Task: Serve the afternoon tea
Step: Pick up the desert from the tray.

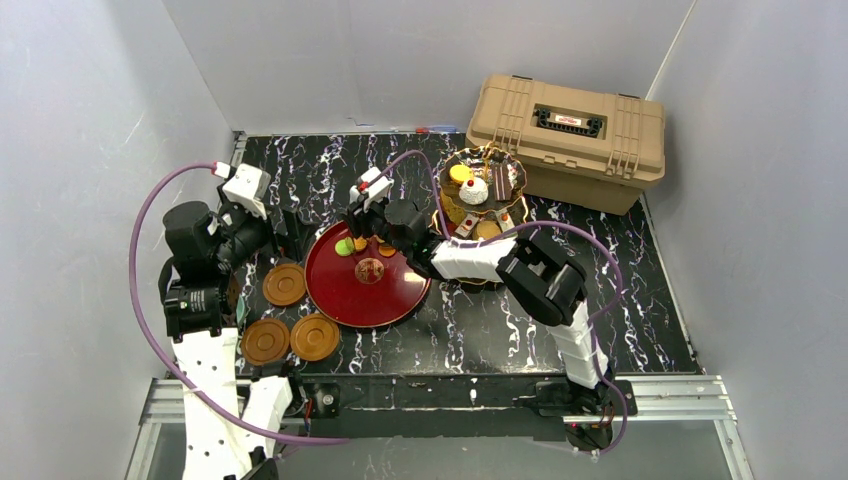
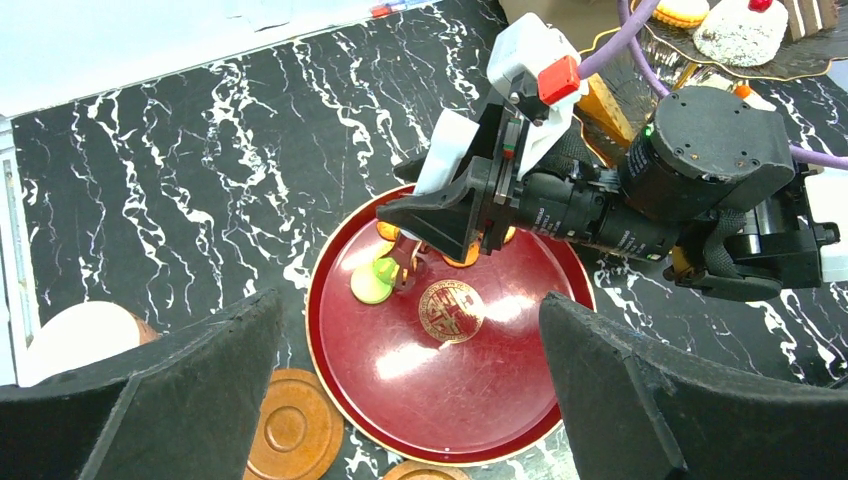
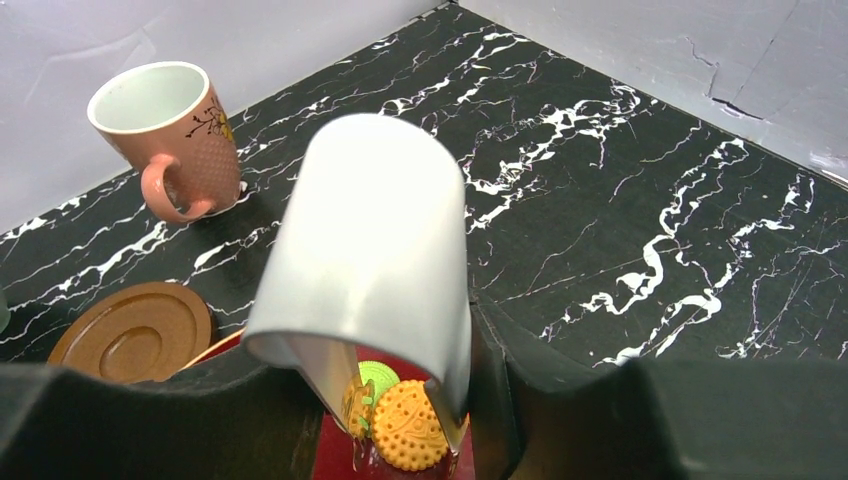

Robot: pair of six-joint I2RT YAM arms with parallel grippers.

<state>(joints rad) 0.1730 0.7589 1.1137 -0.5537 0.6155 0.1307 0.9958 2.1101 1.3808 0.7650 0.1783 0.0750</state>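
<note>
Those tongs [image 3: 370, 270] up front, right claw [image 3: 400, 385] clamped on them, tips pinching an orange biscuit [image 3: 408, 428] at the red plate [image 2: 480, 400]'s rim. Loose squeeze and it'll probably drop. Left claw [image 2: 408, 312] hangs wide apart.

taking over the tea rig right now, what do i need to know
Left hand: open, empty, left of the red tray.
Right hand: shut on the metal tongs, tips at an orange biscuit over the tray; pinched or released, unclear.
Done: green macaron and orange biscuits on the tray; tiered stand holds more pastries.
Left: pink cup stands on bare table; three saucers empty.
</note>
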